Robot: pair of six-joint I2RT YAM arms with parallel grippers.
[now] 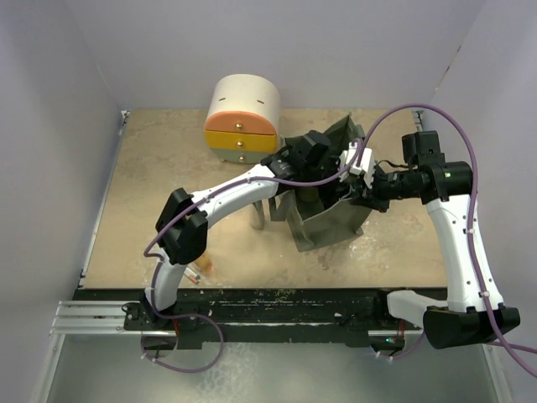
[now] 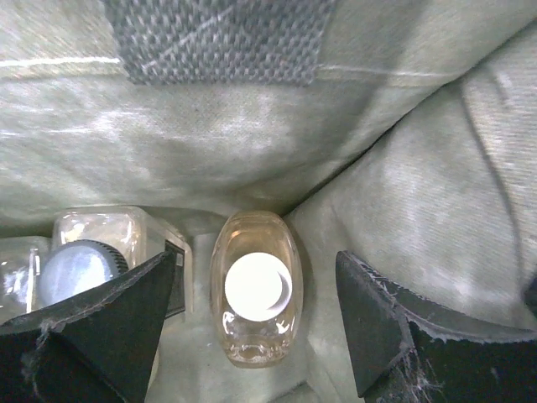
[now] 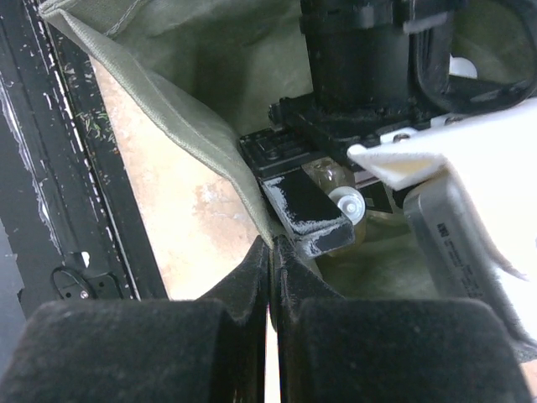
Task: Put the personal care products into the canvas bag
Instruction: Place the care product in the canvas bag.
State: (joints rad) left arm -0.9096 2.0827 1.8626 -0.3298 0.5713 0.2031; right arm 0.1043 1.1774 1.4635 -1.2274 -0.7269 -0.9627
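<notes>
- Standing open in the middle of the table (image 1: 151, 193), the olive canvas bag (image 1: 331, 220) has both arms at its mouth.
- Round drawer unit (image 1: 243, 117), cream, orange and yellow, sits at the far edge, left of the bag and apart from it.
- Left arm reaches from the near left down into the bag. Its wrist view shows the left gripper (image 2: 256, 260) with fingers spread wide and gripping nothing.
- Right gripper (image 3: 270, 252) has its fingers pressed together on the bag's near right rim, pinching the fabric and holding the mouth open.
- Inside the bag, a pale clear bottle with a white cap (image 2: 256, 290) stands on the bottom, directly below the left gripper and between its spread fingers but touching neither.
- Just left of it, also in the bag, stands a clear square bottle with a pale grey-blue cap (image 2: 92, 252); a second clear shape beside that is cut off by the picture's edge.
- Outside, a slim grey bottle (image 1: 258, 217) stands just left of the bag.
- Near the left arm's elbow, a small orange bottle (image 1: 201, 269) lies on the table, well apart from the bag.
- Judged from this, the task is partly done: at least two bottles are in and two remain out, with the rest not visible.
</notes>
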